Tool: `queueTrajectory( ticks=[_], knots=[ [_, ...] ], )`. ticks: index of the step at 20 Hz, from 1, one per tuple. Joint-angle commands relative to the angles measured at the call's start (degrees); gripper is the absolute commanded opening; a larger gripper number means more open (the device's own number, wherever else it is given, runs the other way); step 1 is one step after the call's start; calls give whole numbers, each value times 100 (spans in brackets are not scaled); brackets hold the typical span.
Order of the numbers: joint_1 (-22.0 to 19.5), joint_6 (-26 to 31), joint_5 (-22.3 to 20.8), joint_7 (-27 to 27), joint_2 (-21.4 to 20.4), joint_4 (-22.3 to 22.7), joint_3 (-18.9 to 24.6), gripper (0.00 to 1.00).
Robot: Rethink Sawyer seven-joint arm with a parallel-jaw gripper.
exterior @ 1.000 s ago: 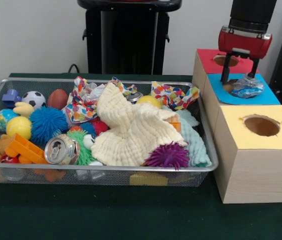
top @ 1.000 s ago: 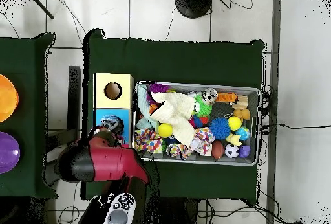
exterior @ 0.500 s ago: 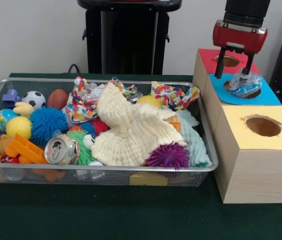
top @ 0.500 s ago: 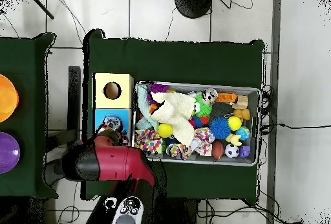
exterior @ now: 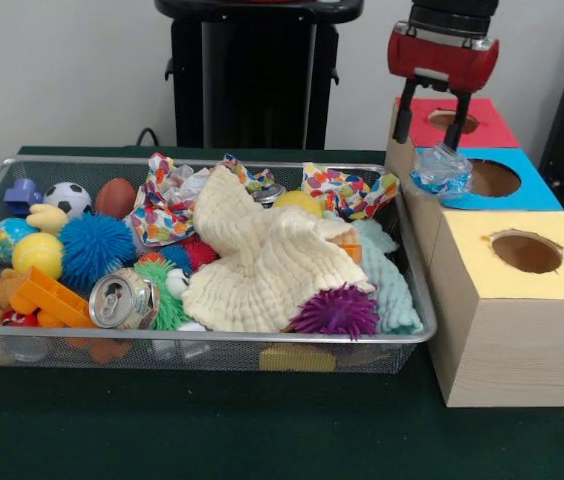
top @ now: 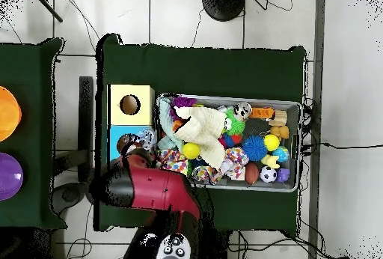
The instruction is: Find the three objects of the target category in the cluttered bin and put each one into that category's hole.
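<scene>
You see a wire-mesh bin (exterior: 407,290) crowded with soft and hard toys: a cream waffle-weave cloth (exterior: 262,262) draped over the middle, a spiky purple ball (exterior: 337,311) at its near right corner, a fuzzy blue ball (exterior: 96,247) to the left, and a dented aluminium can (exterior: 122,299) lying on its side near the front wall. A small soccer ball (exterior: 66,198) and a brown toy football (exterior: 116,197) sit at the far left, beside a smooth yellow ball (exterior: 37,254).

Right of the bin stands a row of wooden boxes, each with a round hole in a coloured top: yellow box (exterior: 562,290) nearest, blue box (exterior: 532,195) in the middle, red box (exterior: 417,125) farthest.

The gripper (exterior: 432,122) hangs over the blue box's left edge, its two black fingers (exterior: 403,113) set wide apart and pointing down. A crumpled clear plastic bottle (exterior: 442,171) sits just under the fingertips, on the box's left rim beside the hole; the fingers do not grip it.
</scene>
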Motion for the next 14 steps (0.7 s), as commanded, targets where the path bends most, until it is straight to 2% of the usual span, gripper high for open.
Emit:
queueTrajectory(
  ticks=[1,2,4,6,7,9,11,14],
  knots=[
    [-447,198,-182,449,45,376,165,100],
    [-416,157,-224,440,10,349,147,100],
    [-1067,-266,-51,318,58,750,987,100],
    [-1109,-370,101,518,97,833,1202,100],
    [-1642,-734,287,559,164,1199,1961,100],
    [-2419,-1359,223,606,465,1523,2969,100],
    [-2946,-1652,71,636,752,1663,3640,100],
    [-3346,-1866,-256,730,1099,1650,4105,100]
  ],
)
